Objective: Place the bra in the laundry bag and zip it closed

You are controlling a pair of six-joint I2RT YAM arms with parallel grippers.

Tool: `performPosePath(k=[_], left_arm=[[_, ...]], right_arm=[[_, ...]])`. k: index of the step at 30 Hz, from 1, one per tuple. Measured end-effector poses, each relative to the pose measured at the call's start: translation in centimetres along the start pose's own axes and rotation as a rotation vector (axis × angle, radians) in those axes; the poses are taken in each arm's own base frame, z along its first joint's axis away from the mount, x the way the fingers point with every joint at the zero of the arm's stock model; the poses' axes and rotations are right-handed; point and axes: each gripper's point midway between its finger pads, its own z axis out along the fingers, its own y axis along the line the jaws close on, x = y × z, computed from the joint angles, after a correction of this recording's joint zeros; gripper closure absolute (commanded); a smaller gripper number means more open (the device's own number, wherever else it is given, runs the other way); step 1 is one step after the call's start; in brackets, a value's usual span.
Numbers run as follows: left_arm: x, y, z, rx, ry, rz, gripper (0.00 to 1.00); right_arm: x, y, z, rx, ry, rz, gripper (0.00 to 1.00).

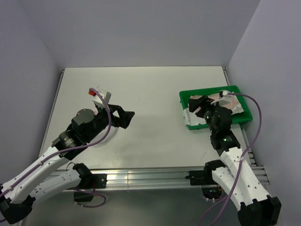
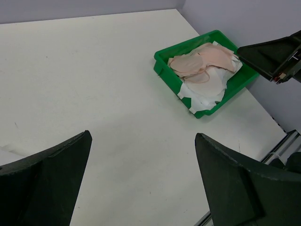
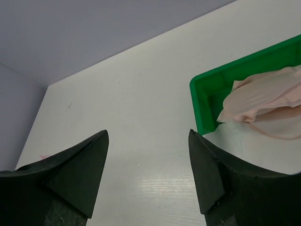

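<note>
The pale pink-beige bra (image 2: 202, 59) lies crumpled in the green tray (image 2: 169, 77) on top of the white mesh laundry bag (image 2: 207, 89). In the right wrist view the bra (image 3: 263, 96) lies over the white bag (image 3: 268, 153), at the right edge. In the top view the right arm hides much of both; a bit of the bag (image 1: 186, 116) shows. My right gripper (image 3: 147, 133) is open and empty, hovering at the tray's left end (image 1: 196, 107). My left gripper (image 1: 128, 117) is open and empty over mid-table, well left of the tray (image 2: 142, 135).
The green tray (image 1: 202, 92) sits at the table's right side, near the right wall. The white table (image 1: 150, 94) stretches between the two grippers. A metal rail (image 1: 150, 175) runs along the near edge.
</note>
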Motion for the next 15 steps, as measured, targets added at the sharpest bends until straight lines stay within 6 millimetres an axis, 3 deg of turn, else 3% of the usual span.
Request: performPosePath(k=[4,10,15], left_arm=[[0.0,0.1,0.0,-0.006,-0.003,0.0,0.01],[-0.4,0.9,0.0,-0.048,-0.02,0.003,0.01],[-1.4,1.7,-0.7,-0.092,-0.067,0.003,0.02]], right_arm=[[1.5,1.2,0.5,-0.054,0.067,-0.033,0.24],[4.9,5.8,1.1,-0.195,0.197,-0.102,0.25],[9.6,9.4,1.6,-0.298,0.323,-0.124,0.25]])
